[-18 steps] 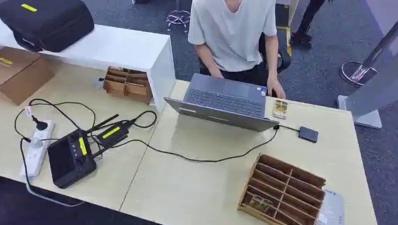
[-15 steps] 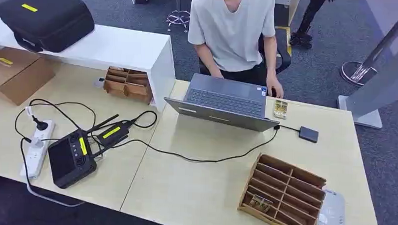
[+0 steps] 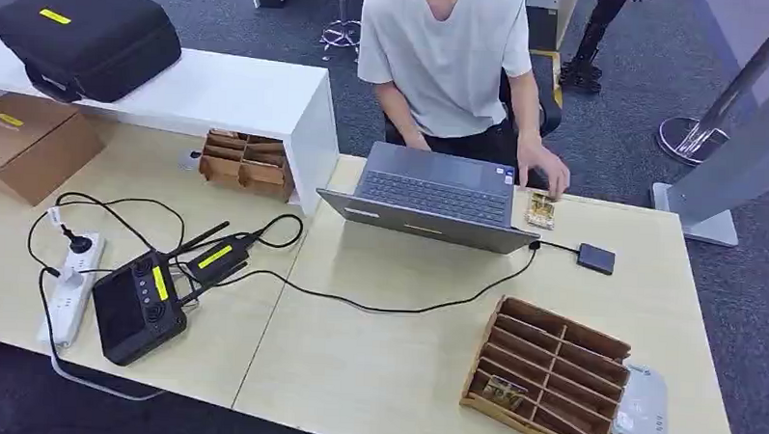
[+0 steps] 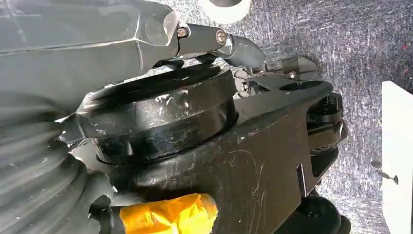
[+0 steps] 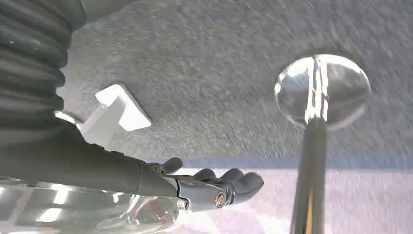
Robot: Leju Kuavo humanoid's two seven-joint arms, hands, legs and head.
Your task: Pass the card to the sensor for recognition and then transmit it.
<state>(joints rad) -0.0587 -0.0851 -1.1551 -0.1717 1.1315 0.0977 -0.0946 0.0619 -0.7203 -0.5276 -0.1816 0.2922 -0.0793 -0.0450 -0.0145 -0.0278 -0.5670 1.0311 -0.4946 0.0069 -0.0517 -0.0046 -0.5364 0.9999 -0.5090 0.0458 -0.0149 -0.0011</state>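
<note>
The card (image 3: 503,391) sits in the wooden divider tray (image 3: 547,375) on the table (image 3: 385,371), at about five o'clock in the head view, slotted into a near compartment. It seems to lie lengthwise along its slot, roughly from nine to three o'clock, though it is too small to be sure. The small black sensor (image 3: 595,258) lies beyond the tray toward one o'clock, wired to the laptop (image 3: 434,195).

The right hand (image 5: 214,187) hangs over the carpet, holding nothing, its fingers (image 5: 243,181) loosely curled. The left hand (image 4: 214,41) also hangs low; I cannot tell how far open it is or whether it holds anything.

With tray and sensor both on the right, the right hand looks the nearer one; it would need to rise and reach forward to the tray.

A second card (image 3: 540,211) lies by the laptop, a person's hand (image 3: 546,174) at it. Yellow labels on the black controller (image 3: 136,305) are unreadable.
</note>
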